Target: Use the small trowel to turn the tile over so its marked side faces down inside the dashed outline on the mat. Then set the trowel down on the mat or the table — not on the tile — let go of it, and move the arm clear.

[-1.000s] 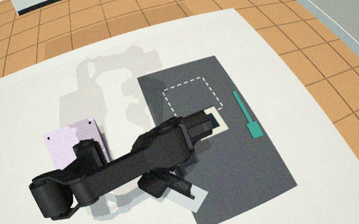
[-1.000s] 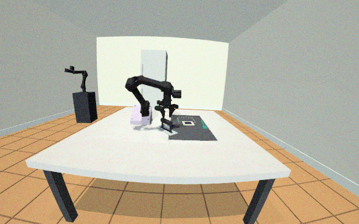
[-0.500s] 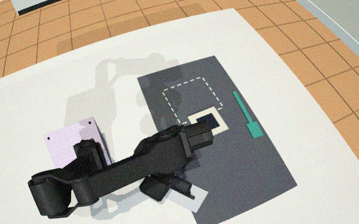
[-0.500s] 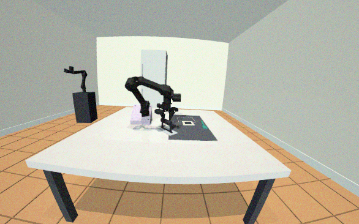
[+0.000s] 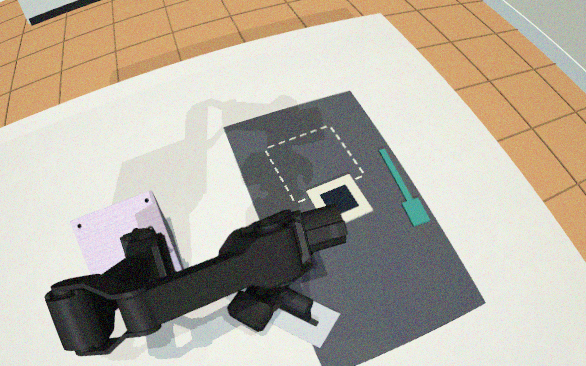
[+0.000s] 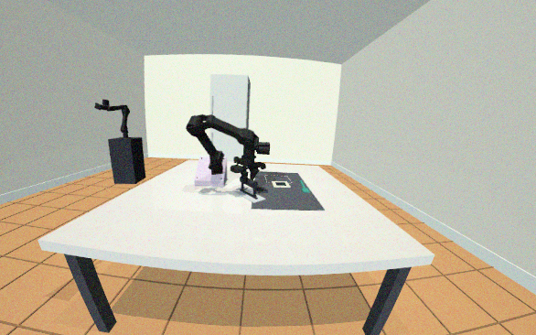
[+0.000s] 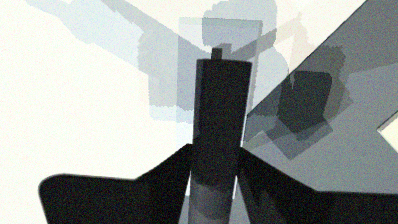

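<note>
The trowel has a pale rectangular blade [image 5: 327, 322] [image 6: 259, 199] and a thick black handle [image 7: 222, 100]. The blade lies across the left edge of the dark mat [image 5: 403, 285] [image 6: 293, 202]. My gripper [image 6: 249, 181] [image 7: 213, 151] points down with its fingers against both sides of the handle, shut on it. In the top view the arm hides much of the gripper. The tile [image 5: 363, 204] [image 7: 392, 135] lies flat with its dark square [image 5: 340, 198] [image 6: 281, 184] up. It covers part of the near line of the dashed outline [image 5: 328, 127].
A teal spatula-shaped thing [image 5: 416, 212] [image 6: 305, 187] lies near the mat's right edge. A pale lilac block [image 5: 113, 220] [image 6: 203, 176] stands by the arm's base. A second arm stands on a dark pedestal [image 6: 125, 160] away from the table [image 6: 176, 233].
</note>
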`<move>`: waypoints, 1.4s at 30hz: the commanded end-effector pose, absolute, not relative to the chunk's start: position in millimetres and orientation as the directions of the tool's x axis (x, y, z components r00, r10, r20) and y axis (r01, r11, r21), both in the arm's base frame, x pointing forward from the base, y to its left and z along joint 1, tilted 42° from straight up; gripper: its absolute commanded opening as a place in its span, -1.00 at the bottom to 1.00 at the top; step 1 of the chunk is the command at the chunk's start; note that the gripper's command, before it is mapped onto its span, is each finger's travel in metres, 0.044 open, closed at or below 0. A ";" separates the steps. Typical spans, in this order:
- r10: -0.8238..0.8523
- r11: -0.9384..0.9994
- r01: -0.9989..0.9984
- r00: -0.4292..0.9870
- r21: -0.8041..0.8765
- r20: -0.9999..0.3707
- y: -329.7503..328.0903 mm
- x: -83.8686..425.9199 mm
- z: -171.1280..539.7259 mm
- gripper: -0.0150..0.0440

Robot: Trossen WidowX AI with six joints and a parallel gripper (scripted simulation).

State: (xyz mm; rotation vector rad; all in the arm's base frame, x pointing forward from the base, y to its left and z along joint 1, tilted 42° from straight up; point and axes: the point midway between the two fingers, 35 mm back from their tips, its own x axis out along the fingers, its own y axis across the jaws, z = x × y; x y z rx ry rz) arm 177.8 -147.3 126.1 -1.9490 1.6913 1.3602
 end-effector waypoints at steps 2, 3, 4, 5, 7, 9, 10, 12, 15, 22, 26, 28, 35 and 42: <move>-0.661 -0.314 -0.867 -0.094 0.388 -0.745 -147.5 177.4 125.2 -0.05; -0.661 -0.314 -0.867 -0.094 0.388 -0.745 -147.5 177.4 125.2 -0.05; -0.661 -0.314 -0.867 -0.094 0.388 -0.745 -147.5 177.4 125.2 -0.05; -0.661 -0.314 -0.867 -0.094 0.388 -0.745 -147.5 177.4 125.2 -0.05; -0.661 -0.314 -0.867 -0.094 0.388 -0.745 -147.5 177.4 125.2 -0.05; -0.661 -0.314 -0.867 -0.094 0.388 -0.745 -147.5 177.4 125.2 -0.05; -0.661 -0.314 -0.867 -0.094 0.388 -0.745 -147.5 177.4 125.2 -0.05; -0.661 -0.314 -0.867 -0.094 0.388 -0.745 -147.5 177.4 125.2 -0.05; -0.661 -0.314 -0.867 -0.094 0.388 -0.745 -147.5 177.4 125.2 -0.05; -0.661 -0.241 -0.913 -0.094 0.329 -0.745 -147.5 177.4 125.2 -0.05; -0.661 -0.155 -0.954 -0.094 0.258 -0.745 -147.5 177.4 125.2 -0.05; -0.661 -0.114 -0.968 -0.094 0.224 -0.745 -147.6 177.4 125.2 -0.05; -0.661 -0.100 -0.972 -0.094 0.212 -0.745 -147.6 177.4 125.2 -0.05; -0.661 -0.100 -0.972 -0.094 0.212 -0.745 -147.6 177.4 125.2 0.13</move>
